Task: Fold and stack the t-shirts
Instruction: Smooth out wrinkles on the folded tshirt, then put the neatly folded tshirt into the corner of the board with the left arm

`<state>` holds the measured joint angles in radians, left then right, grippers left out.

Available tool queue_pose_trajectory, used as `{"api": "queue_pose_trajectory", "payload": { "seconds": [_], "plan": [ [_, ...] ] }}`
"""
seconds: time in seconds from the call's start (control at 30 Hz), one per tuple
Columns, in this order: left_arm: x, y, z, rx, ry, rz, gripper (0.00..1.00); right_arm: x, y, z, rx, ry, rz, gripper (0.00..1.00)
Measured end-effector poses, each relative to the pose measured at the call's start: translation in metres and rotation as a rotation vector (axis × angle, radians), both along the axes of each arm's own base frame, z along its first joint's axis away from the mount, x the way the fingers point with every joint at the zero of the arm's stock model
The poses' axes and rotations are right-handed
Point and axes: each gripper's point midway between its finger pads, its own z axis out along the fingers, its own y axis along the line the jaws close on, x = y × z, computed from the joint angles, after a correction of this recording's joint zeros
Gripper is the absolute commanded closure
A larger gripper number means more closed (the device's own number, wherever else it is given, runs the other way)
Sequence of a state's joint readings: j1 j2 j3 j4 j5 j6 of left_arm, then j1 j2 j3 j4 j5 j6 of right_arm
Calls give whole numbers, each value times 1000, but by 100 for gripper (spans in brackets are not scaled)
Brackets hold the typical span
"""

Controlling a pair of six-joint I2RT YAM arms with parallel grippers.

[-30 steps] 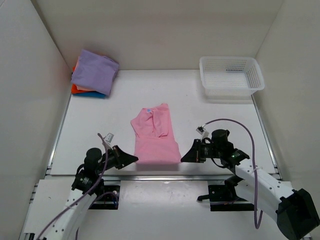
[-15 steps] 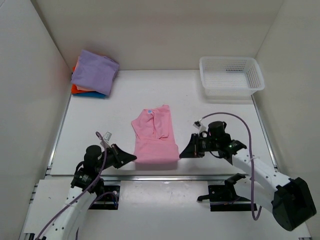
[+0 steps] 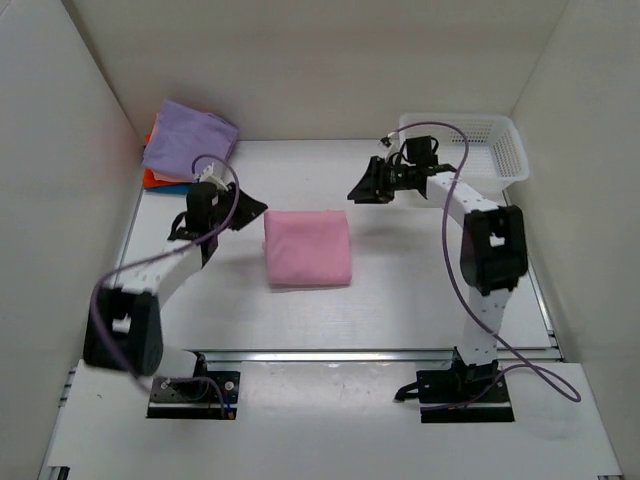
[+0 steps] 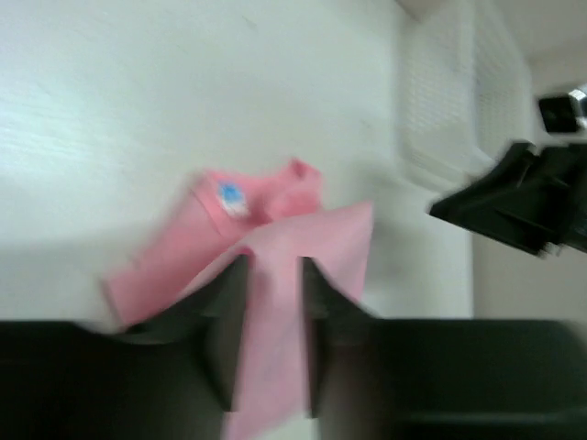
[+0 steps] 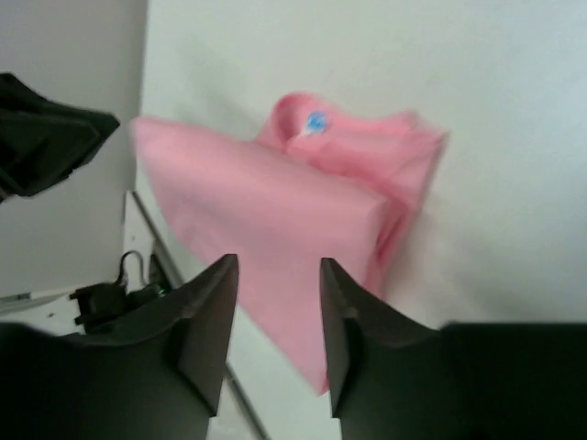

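The light pink t-shirt [image 3: 307, 248] lies mid-table, being folded in half, its upper layer not yet down. My left gripper [image 3: 248, 207] hovers just off its far left corner and my right gripper [image 3: 352, 192] off its far right corner, neither touching it in the top view. In the blurred left wrist view the left gripper [image 4: 275, 261] has its jaws apart with pink cloth [image 4: 275, 211] showing in the gap. The right gripper [image 5: 278, 266] also stands open, the pink shirt [image 5: 257, 211] with its neck label [image 5: 316, 121] beyond the fingers. Folded lavender [image 3: 190, 140], orange [image 3: 155, 178] and blue [image 3: 200, 188] shirts are stacked at the far left.
A white mesh basket [image 3: 463, 150] stands at the far right corner, close behind the right arm, and shows in the left wrist view as well [image 4: 449, 101]. White walls enclose the table on three sides.
Both grippers carried the shirt's near hem away from the table's front edge over to the collar end, folding it in half. Their jaws have since parted and the cloth's upper layer is still falling.
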<state>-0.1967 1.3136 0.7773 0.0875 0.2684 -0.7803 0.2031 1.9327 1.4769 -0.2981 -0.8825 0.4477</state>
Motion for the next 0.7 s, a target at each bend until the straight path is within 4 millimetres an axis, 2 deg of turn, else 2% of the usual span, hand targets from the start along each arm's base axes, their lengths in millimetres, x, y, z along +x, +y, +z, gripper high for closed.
{"api": "queue_pose_trajectory", "payload": {
  "seconds": [0.07, 0.1, 0.17, 0.2, 0.3, 0.53, 0.7],
  "plan": [
    [48, 19, -31, 37, 39, 48, 50, 37, 0, -23, -25, -8, -10, 56],
    [65, 28, -49, 43, 67, 69, 48, 49, -2, -36, -39, -2, -17, 56],
    [83, 43, -81, 34, 115, 94, 44, 60, -6, -57, -68, 28, -26, 55],
    [83, 50, -96, 27, 145, 107, 41, 61, -7, -65, -82, 40, -30, 55],
    [69, 57, -119, 30, 199, 118, 39, 52, -9, -74, -107, 64, -33, 55],
    [28, 30, -111, 47, 160, 4, 35, 17, -13, -65, -118, 62, -33, 55],
    [7, 13, -128, 76, 204, -61, 30, -4, -16, -68, -116, 71, -36, 58]
  ]
}}
